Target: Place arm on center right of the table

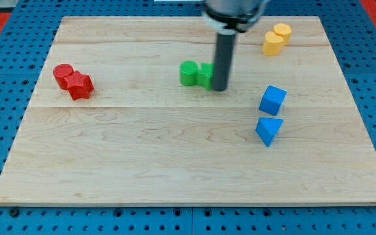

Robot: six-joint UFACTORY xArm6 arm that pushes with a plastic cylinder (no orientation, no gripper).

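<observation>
My tip (220, 89) at bench (175, 163) centre, touching green block (205, 75) on view's right side. No jaws on rig; only rigid rod. Target spot: bare wood right of blue cube (273, 100). Blocks likely light, slide easily; steer round them.

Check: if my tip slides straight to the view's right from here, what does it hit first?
Probably the blue cube. My tip sits against the green blocks; bare board lies between it and the cube, though the cube sits slightly lower, so it may just clip it.

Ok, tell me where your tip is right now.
My tip sits upper centre of the board, against the right side of the green blocks, left of the blue cube.
</observation>
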